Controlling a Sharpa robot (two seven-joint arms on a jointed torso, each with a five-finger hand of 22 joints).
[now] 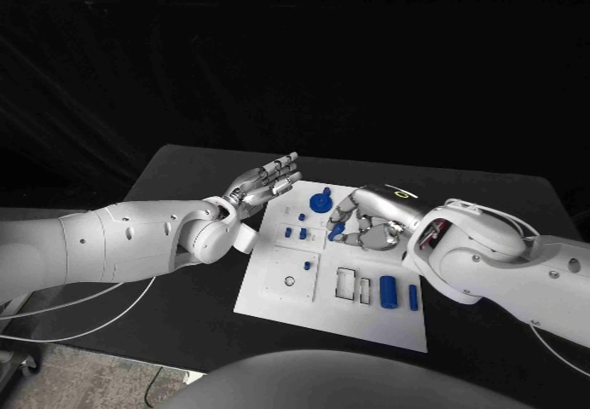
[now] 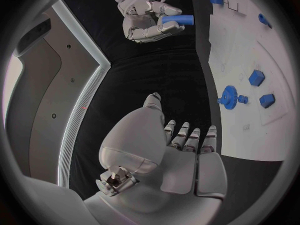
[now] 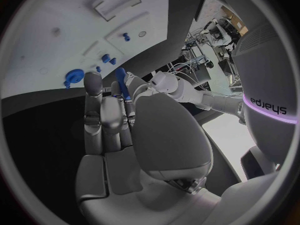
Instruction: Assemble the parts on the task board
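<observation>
The right hand [image 1: 367, 223] pinches a blue peg [image 3: 120, 81] between thumb and fingers — the peg points down out of the fingertips, held above the task board [image 1: 322, 308]. The left hand [image 1: 262, 183] holds nothing, fingers straight and slightly apart, just beside the board's far left corner. A blue gear [image 1: 321, 202] stands on the board near both hands.
</observation>
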